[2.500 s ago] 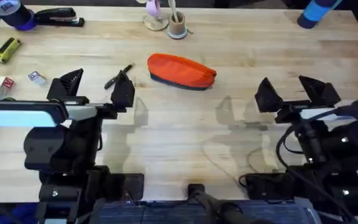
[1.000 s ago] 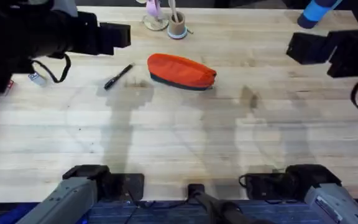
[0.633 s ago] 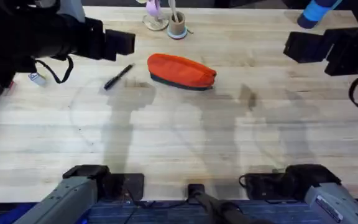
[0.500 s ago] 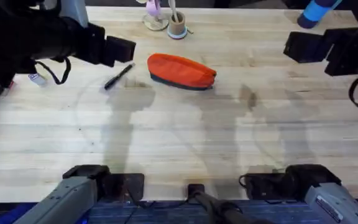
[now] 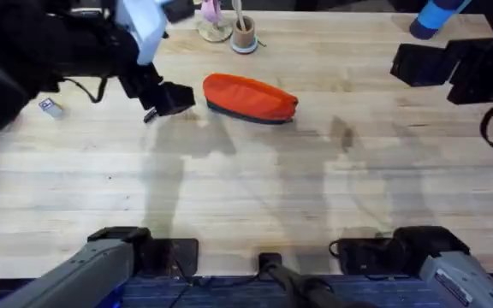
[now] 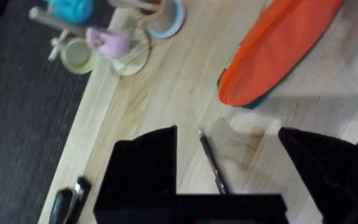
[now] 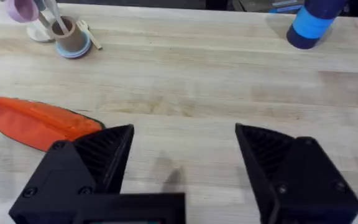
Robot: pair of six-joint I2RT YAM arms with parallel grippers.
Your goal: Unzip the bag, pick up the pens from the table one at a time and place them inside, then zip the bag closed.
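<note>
The orange bag lies on its side on the pale wooden bench, toward the far half and a little left of the middle, its dark navy edge facing the arms' bases and its zipper shut as far as I can see. The left hand hovers high near the bag's left end, right over a slim black pen whose near tip pokes out from under it. From the left wrist camera the pen lies flat on the wood in the gap between the two black fingers, which stand spread wide apart with nothing between them but the pen below; they do not touch it. The bag sits close by in that view, apart from the pen. The right hand hovers well off to the right of the bag, high above the bench, and its own camera shows its fingers parted wide and holding nothing, with the bag's right end beyond them. At the far edge of the bench stand a small cup with sticks in it and a pale stand with a pink piece, and a blue cylinder sits at the far right corner. A small white block rests near the left edge.
</note>
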